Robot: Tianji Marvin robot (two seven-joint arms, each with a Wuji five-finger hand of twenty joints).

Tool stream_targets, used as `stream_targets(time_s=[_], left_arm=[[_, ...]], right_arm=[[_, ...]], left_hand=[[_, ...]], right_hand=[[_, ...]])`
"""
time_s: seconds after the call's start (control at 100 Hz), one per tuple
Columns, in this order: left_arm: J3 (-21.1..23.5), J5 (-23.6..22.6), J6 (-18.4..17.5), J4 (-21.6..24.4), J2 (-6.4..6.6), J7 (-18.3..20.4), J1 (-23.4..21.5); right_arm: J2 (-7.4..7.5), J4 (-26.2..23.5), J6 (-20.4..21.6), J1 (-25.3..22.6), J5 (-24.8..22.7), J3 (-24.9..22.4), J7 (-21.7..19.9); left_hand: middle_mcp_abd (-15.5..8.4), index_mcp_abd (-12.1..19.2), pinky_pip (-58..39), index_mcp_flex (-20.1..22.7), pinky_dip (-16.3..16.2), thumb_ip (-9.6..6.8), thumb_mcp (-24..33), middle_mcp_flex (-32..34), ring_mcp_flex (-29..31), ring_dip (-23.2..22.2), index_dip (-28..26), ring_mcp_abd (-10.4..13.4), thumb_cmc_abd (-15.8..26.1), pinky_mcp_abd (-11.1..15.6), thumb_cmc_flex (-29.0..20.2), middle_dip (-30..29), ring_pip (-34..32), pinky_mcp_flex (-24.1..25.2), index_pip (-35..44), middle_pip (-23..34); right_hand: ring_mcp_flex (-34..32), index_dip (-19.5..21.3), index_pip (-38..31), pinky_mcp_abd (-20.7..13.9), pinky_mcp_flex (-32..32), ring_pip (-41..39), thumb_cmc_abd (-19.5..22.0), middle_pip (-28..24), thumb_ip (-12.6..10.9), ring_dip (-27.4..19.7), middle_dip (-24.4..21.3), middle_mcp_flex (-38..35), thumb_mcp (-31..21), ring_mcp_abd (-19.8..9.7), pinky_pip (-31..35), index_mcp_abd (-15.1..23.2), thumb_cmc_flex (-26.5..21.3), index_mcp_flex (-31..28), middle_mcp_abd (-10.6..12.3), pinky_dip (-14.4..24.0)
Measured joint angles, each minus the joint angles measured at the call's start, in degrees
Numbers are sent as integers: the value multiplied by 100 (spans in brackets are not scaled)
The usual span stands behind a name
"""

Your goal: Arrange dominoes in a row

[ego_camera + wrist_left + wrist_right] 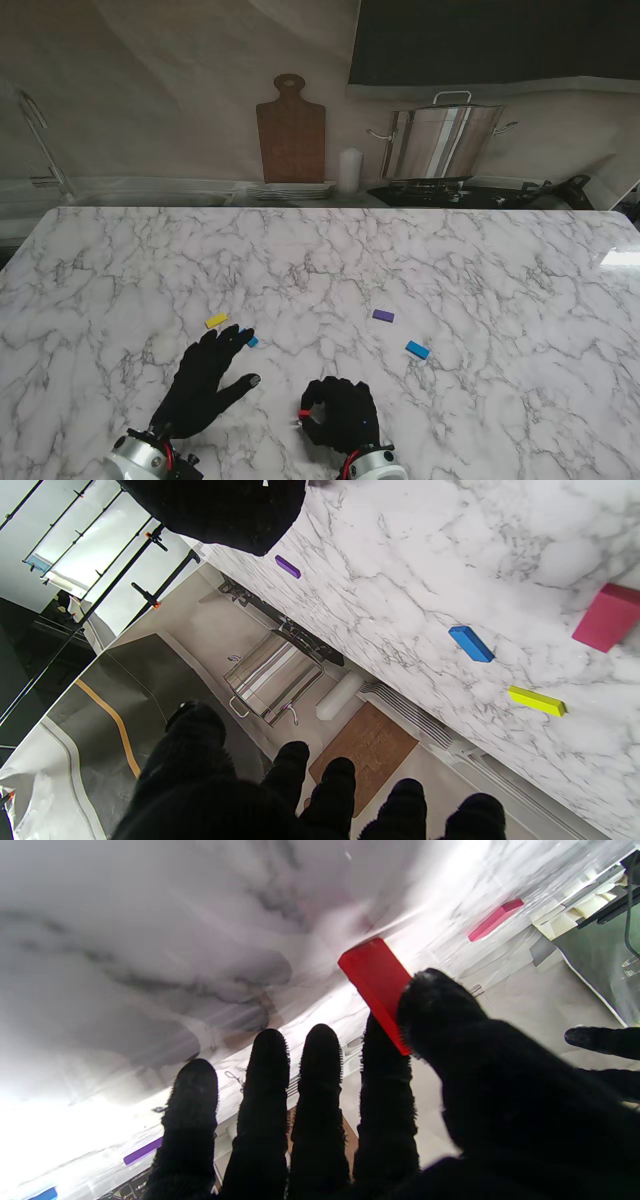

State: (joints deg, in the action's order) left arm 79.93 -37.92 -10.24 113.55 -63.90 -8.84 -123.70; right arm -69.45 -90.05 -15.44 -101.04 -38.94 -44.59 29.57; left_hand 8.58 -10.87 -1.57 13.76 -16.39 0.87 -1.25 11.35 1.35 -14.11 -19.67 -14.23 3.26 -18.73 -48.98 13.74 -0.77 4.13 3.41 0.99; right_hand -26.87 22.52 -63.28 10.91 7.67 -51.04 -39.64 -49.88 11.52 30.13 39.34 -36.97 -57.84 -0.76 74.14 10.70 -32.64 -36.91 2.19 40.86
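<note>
- Pinching red domino (376, 976) between thumb and index finger: right hand (340, 412), low over marble table (500, 260).
- Spread, holding nothing: left hand (205, 380), fingertips beside blue domino (470, 643).
- Lying apart: yellow domino (216, 320), purple domino (382, 315), second blue domino (417, 349).

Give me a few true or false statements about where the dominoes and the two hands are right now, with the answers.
1. The right hand pinches a red domino. True.
2. The left hand grips the yellow domino. False: its fingers are spread and the yellow domino lies apart on the table.
3. The purple domino lies flat on the marble. True.
4. All dominoes stand in a row. False: they lie scattered.
5. A steel pot stands on the marble table. False: it is on the counter behind.
</note>
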Motion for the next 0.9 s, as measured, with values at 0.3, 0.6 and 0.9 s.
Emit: stream_targets(time_s=[0.3, 0.6, 0.9], left_arm=[[11, -16, 1, 12, 0, 0, -11], [28, -46, 6, 37, 1, 2, -27], [57, -62, 7, 65, 1, 8, -44]], right_arm=[[23, -27, -6, -4, -42, 8, -55], [78, -131, -9, -57, -192, -22, -130], [115, -320, 6, -205, -398, -196, -36]], left_hand=[[0, -3, 0, 0, -3, 0, -1, 1, 0, 0, 0, 0, -58, 0, 0, 1, 0, 0, 0, 0], [1, -10, 0, 0, -8, 0, -1, 1, 0, -2, 0, -1, -58, 0, 0, 7, 0, 0, 0, 0], [1, -14, 0, 0, -14, 0, -1, 1, 0, -4, 0, -1, -58, 0, 0, 8, 0, 0, 0, 0]], right_hand=[[211, 81, 648, 2, -79, 126, 3, 42, 0, 0, -152, 389, -9, 0, -78, -296, 87, 43, -12, 4], [625, 941, 2084, -3, -250, 345, 295, 294, -547, 0, -299, 1136, 167, 0, -239, -632, 772, 420, -88, -4], [764, 949, 2705, -8, -373, 552, 346, 393, -547, -8, -363, 1415, 984, -3, -324, -705, 1051, 805, -141, -4]])
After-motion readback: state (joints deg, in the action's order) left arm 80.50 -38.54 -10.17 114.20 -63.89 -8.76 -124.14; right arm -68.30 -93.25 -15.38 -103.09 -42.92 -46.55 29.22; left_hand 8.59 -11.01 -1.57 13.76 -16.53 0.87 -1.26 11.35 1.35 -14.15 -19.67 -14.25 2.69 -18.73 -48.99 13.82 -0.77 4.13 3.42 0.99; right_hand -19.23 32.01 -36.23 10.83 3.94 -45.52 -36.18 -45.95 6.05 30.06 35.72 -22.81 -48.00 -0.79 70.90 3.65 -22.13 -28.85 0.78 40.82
